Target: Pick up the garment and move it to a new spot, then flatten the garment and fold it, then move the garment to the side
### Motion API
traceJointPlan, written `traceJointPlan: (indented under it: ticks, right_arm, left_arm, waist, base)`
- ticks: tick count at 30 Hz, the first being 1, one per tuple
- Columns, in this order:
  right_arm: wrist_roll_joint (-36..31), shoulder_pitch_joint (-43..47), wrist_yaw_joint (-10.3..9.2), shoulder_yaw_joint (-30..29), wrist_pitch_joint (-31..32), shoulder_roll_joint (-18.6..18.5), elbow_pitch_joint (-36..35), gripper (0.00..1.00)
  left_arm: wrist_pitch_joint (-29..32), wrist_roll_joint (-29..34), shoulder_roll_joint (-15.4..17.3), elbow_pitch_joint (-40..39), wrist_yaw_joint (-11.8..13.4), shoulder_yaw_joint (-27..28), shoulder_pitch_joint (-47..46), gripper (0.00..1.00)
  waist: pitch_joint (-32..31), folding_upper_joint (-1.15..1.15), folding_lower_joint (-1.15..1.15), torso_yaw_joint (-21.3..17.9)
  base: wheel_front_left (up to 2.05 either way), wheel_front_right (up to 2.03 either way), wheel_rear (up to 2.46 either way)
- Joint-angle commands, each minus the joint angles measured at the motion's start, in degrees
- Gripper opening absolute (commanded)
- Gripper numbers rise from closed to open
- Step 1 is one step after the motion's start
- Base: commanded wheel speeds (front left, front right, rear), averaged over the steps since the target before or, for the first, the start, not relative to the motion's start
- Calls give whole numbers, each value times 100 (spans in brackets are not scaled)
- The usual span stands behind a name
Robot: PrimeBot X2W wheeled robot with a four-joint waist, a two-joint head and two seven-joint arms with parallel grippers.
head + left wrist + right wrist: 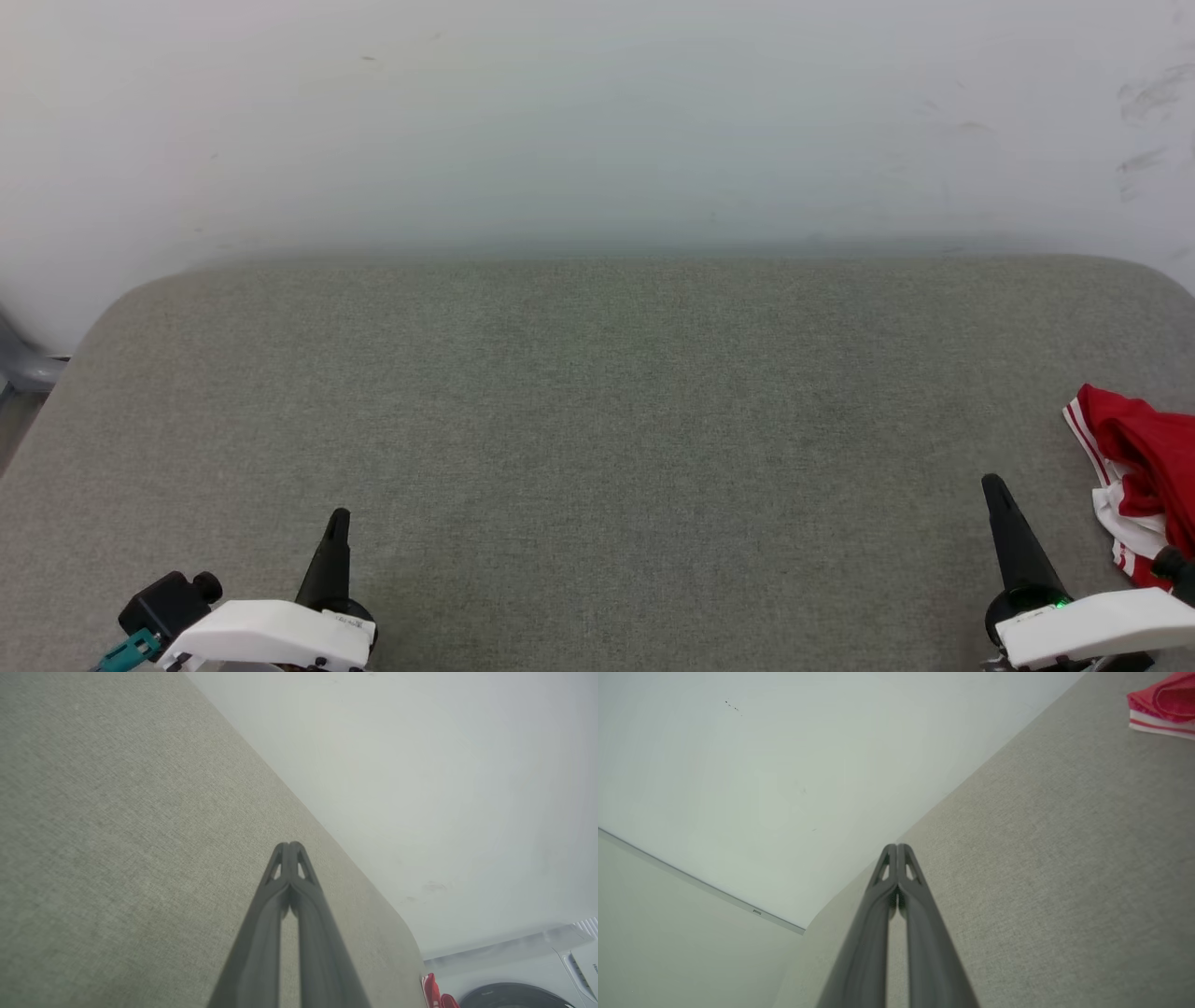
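The garment [1144, 467] is a red shirt with white parts and red-white striped trim, lying bunched at the right edge of the grey padded surface [597, 420]; part of it is cut off by the picture's edge. A corner of the garment [1164, 704] sits at the top right of the right wrist view, and a sliver of the garment [432, 991] shows at the bottom of the left wrist view. My right gripper [994, 485] is shut and empty, just left of the garment. Shut and empty too, my left gripper [339, 518] rests at the lower left, far from it.
A pale wall [597, 121] rises behind the padded surface. A white appliance with a dark round door [514, 994] stands beyond the surface's right end. The surface's rounded left corner [121, 299] drops off to the floor.
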Motion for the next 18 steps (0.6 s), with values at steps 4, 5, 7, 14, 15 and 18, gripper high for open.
traceJointPlan:
  ticks: [4,5,7,14,15,18]
  right_arm:
    - [361,-226,0,-25,47,-22,24,0]
    - [434,-244,0,-26,55,-22,42,0]
    - [567,-276,0,-29,66,-22,73,0]
    - [1019,-375,-1,-40,122,-20,181,0]
    - [1084,-391,-1,-41,132,-20,195,0]
    - [1268,-417,-1,-46,155,-19,241,0]
  left_arm:
    - [85,-320,-1,-34,-57,81,-174,0]
    - [103,-382,-6,-32,-65,89,-185,0]
    - [135,-506,-14,-28,-79,106,-204,0]
    - [251,-930,-45,-16,-127,170,-255,0]
    - [271,-988,-49,-14,-129,180,-267,0]
    - [316,-1155,-59,-9,-148,207,-297,0]
  waist:
    - [17,0,0,0]
    - [21,0,0,0]
    - [30,0,0,0]
    - [61,0,0,-1]
    - [65,0,0,-1]
    - [78,0,0,-1]
  base:
    - [0,0,0]
    - [0,0,0]
    - [0,0,0]
    - [0,0,0]
    - [0,0,0]
    - [0,0,0]
